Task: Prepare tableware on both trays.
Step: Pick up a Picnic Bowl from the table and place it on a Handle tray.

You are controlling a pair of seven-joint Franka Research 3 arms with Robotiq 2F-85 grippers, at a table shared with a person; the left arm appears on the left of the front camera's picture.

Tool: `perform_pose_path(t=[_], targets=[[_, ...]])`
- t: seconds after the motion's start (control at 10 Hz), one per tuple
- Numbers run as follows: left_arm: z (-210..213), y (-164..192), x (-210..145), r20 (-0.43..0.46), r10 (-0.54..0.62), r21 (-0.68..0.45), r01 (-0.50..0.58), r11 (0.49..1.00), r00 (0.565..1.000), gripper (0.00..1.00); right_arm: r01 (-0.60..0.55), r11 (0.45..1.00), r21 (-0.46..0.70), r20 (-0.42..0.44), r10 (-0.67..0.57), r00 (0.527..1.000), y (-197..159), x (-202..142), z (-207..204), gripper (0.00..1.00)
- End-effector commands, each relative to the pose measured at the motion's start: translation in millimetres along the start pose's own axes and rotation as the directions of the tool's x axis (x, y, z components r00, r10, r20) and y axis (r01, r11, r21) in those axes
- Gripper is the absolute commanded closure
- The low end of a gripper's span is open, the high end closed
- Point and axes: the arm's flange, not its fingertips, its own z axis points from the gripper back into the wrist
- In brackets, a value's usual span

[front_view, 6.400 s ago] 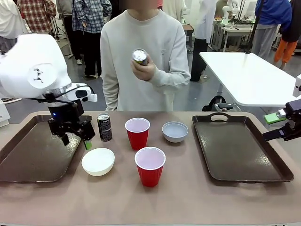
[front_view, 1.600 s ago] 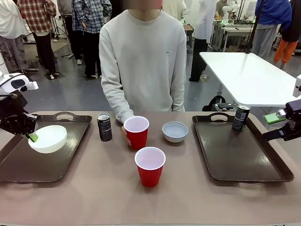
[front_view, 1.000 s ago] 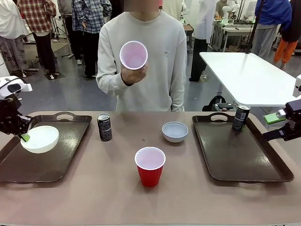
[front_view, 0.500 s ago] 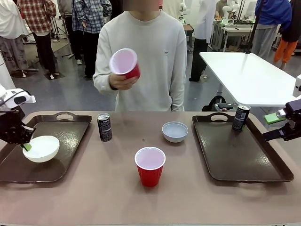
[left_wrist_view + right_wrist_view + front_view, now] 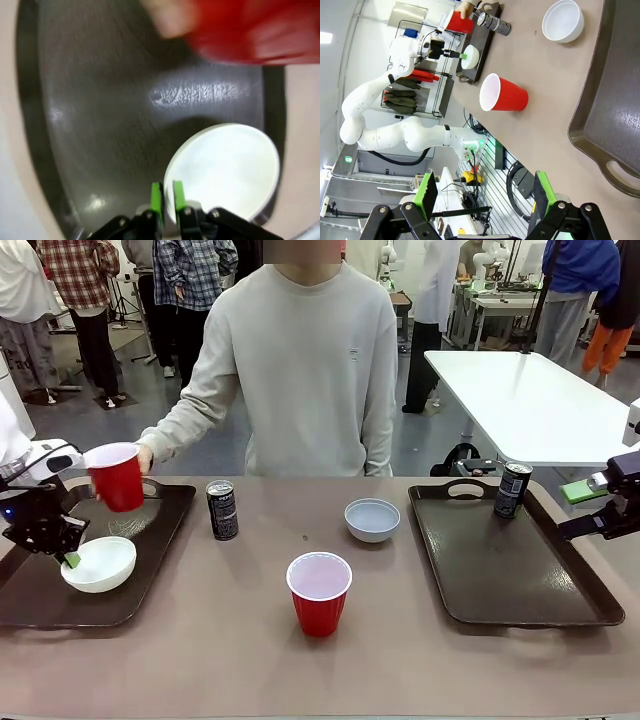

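The white bowl [image 5: 98, 564] sits in the left tray [image 5: 150, 540]. The left gripper [image 5: 166, 197] has its pads narrow astride the bowl's rim; whether they pinch it I cannot tell. A person's hand [image 5: 145, 456] holds a red cup [image 5: 117, 478] above that tray. The right gripper [image 5: 483, 192] gapes wide, empty. Print on the can [image 5: 221, 509] is too small to read.

Glossy dark brown plastic tray [image 5: 520, 570], smooth cream-white bowl [image 5: 98, 564], shiny red plastic cup [image 5: 319, 608], matt tabletop [image 5: 400, 660]
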Motion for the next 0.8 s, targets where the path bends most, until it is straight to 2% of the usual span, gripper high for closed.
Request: perform_pose_path(t=[0.0, 0.1, 0.2, 0.3, 0.4, 0.5, 0.6, 0.7], targets=[[13.7, 2.4, -30.5, 0.021, -0.008, 0.005, 0.008, 1.000, 1.000, 0.18, -0.009, 1.000, 0.004, 0.004, 0.009, 1.000, -1.0, -0.2, 1.0, 0.00], [22.6, 5.3, -40.3, 0.027, -0.011, 0.008, 0.010, 1.000, 1.000, 0.75, -0.009, 1.000, 0.004, 0.004, 0.009, 1.000, -1.0, -0.2, 1.0, 0.00], [26.8, 7.6, -48.7, 0.028, -0.010, 0.006, 0.010, 1.000, 1.000, 0.00, -0.009, 1.000, 0.004, 0.004, 0.009, 1.000, -1.0, -0.2, 1.0, 0.00], [33.9, 9.9, -53.9, 0.025, -0.015, 0.002, 0.015, 1.000, 1.000, 0.55, -0.009, 1.000, 0.004, 0.004, 0.009, 1.000, -1.0, -0.2, 1.0, 0.00], [40.4, 11.9, -61.0, 0.018, -0.031, -0.017, 0.031, 0.999, 0.999, 0.00, -0.009, 1.000, 0.004, 0.004, 0.009, 1.000, -1.0, -0.2, 1.0, 0.00], [46.6, 14.0, -70.9, 0.010, -0.043, -0.034, 0.044, 0.998, 0.999, 0.36, -0.009, 1.000, 0.004, 0.004, 0.009, 1.000, -1.0, -0.2, 1.0, 0.00], [51.2, 15.1, -77.6, 0.011, -0.049, -0.037, 0.050, 0.998, 0.999, 0.00, -0.009, 1.000, 0.004, 0.004, 0.009, 1.000, -1.0, -0.2, 1.0, 0.00], [53.7, 15.7, -80.2, 0.007, -0.064, -0.051, 0.064, 0.997, 0.998, 0.16, -0.009, 1.000, 0.004, 0.004, 0.009, 1.000, -1.0, -0.2, 1.0, 0.00]])
